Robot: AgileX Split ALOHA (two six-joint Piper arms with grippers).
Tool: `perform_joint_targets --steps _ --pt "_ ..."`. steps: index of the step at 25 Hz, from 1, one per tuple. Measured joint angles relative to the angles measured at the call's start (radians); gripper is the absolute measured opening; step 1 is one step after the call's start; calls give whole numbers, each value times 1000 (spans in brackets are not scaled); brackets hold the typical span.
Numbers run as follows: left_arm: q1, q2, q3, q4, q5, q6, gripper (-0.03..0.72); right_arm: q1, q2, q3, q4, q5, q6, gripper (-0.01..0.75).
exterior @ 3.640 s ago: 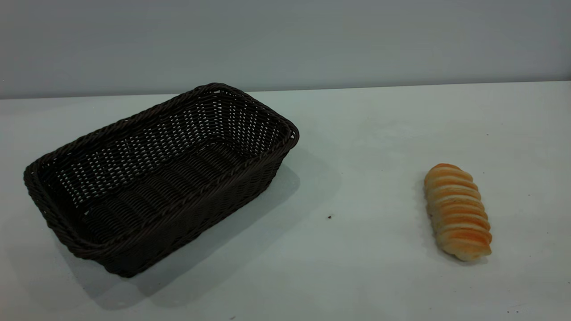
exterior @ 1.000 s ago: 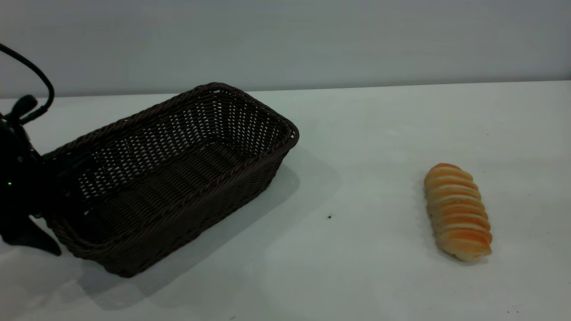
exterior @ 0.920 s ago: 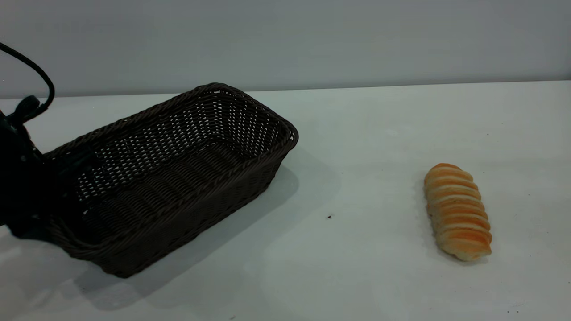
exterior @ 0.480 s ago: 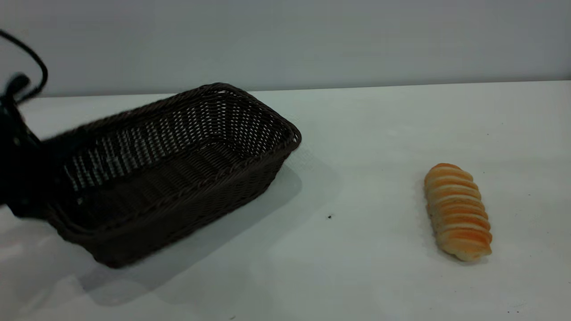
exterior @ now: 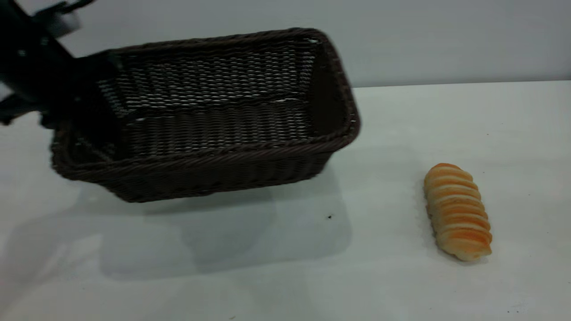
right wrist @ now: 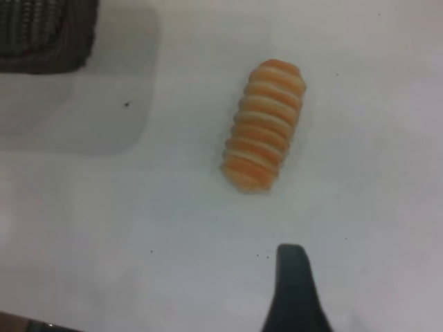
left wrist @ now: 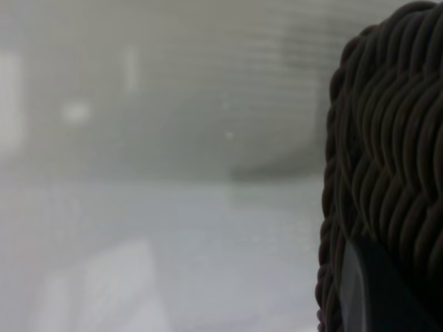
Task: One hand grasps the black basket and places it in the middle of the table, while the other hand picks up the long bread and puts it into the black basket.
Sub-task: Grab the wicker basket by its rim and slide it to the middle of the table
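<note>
The black basket (exterior: 214,154) hangs in the air above the table (exterior: 401,285), slightly tilted, its shadow spread on the white top below. My left gripper (exterior: 67,89) is shut on the basket's left end rim; in the left wrist view the braided rim (left wrist: 394,138) fills one side with a finger (left wrist: 374,290) pressed against it. The long bread (exterior: 457,211) lies flat on the table at the right, striped side up. My right gripper (right wrist: 360,290) hovers above the table near the bread (right wrist: 264,124), open and holding nothing; only one finger (right wrist: 294,277) shows.
A small dark speck (exterior: 329,216) marks the table inside the basket's shadow, near its right edge. A grey wall runs behind the table's far edge. A corner of the basket (right wrist: 41,34) shows in the right wrist view.
The left arm came in, took hold of the basket's left end, then lifted it off the table and swung it up and to the right. The bread has not moved.
</note>
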Motion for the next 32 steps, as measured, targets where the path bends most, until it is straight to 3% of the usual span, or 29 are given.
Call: perform_joint_targets --steps 7,22,24,29,32 --pt "-49 183 -121 -21 77 81 137 0 0 0 1 0 0 531" --pt "-49 248 -127 -9 72 77 140 0 0 0 1 0 0 531" --pt "-49 248 -127 -9 73 77 182 0 0 0 1 0 0 531" --pt "-49 239 -129 -10 90 72 431 0 0 0 1 0 0 531" --pt "-49 205 -129 1 106 58 526 0 0 0 1 0 0 531"
